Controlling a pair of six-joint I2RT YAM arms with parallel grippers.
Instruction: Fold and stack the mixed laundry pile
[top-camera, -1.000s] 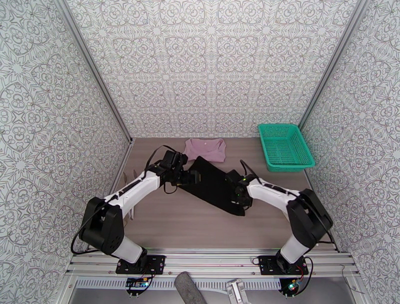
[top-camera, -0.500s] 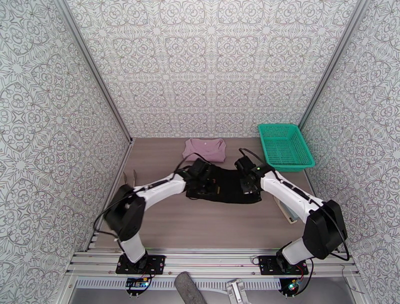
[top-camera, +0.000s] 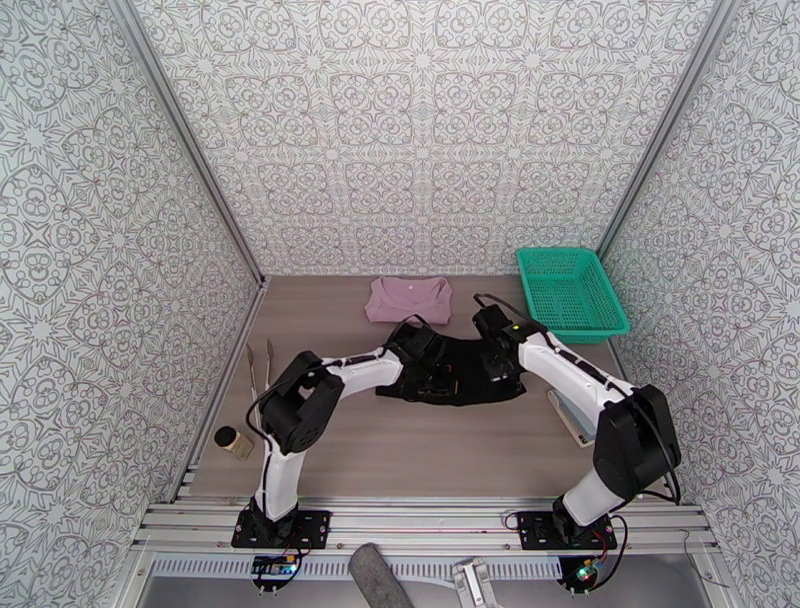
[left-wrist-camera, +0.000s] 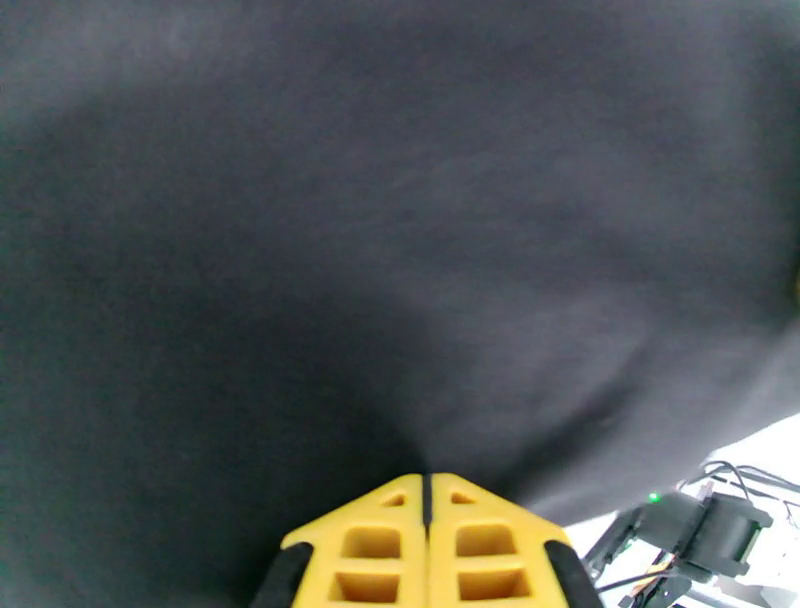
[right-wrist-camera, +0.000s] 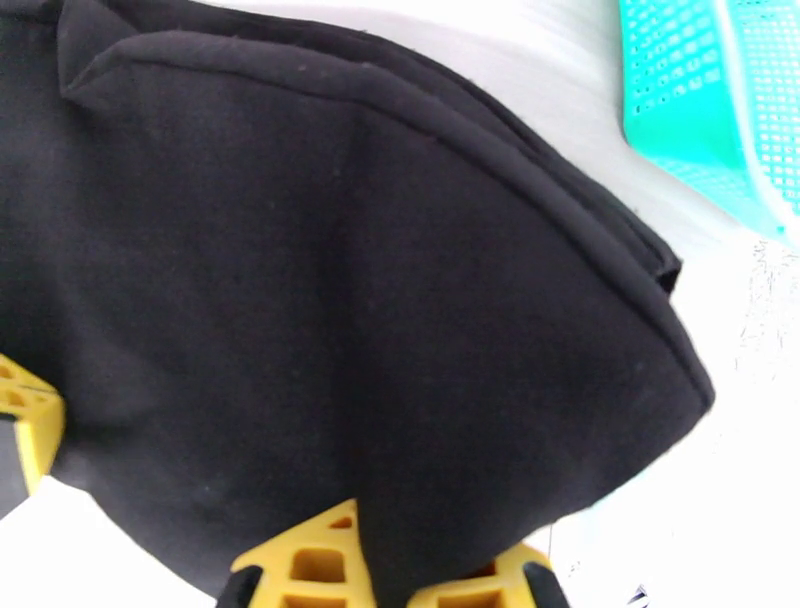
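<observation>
The black garment lay across the middle of the counter, bunched into a wide band and just in front of the pink shirt, which lay flat at the far edge. The basket stood off to the right, apart from both.

Both hands were on the black garment, the left at its left part and the right at its right end. The left hand was shut tight, its two yellow fingers meeting. The cloth puckered right at their tips, so it looked pinched there. The right hand was partly open, with a fold of black cloth running down between its fingers near a hemmed corner.

The step in hand appeared to be folding the black garment: both hands had an edge, and the cloth sagged loosely between them. The pink shirt looked already laid out, so stacking was probably not yet due.

The next move would likely call for both hands to lift together and carry the gripped edge across the rest of the garment. They would need to hold an even height and spacing so the cloth came down flat rather than twisted. Only then should they let go.
</observation>
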